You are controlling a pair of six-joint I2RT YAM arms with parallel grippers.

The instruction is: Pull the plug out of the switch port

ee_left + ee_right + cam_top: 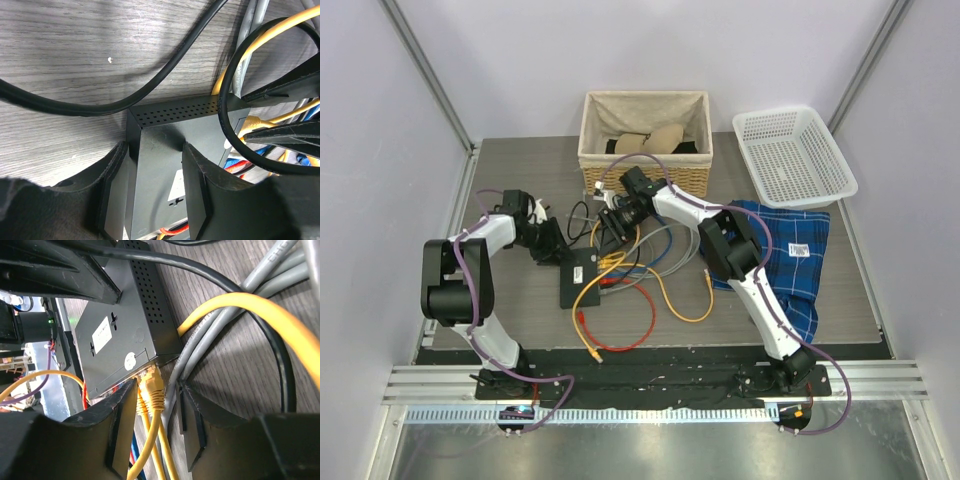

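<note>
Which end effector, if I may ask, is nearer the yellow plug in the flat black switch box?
Right. The right end effector brackets the yellow plug; the left end effector sits over the flat black switch box, away from that plug.

Overhead view faces down from behind; both close wrist views share the switch (157, 160).

No text could be read in any view.

- Flat black rectangular switch box (120, 315): a white rectangular label (101, 334) was noted on its top face, print too small to be resolved.
- A small round white sticker (129, 361) was noted near the socket edge, markings blurred.
- Thick grey round cable (280, 262): lettering was seen along the jacket, not decipherable.
- Blue plaid cloth (775, 265): a white tag (799, 250) bearing dark marks was noted, nothing made out.
</note>
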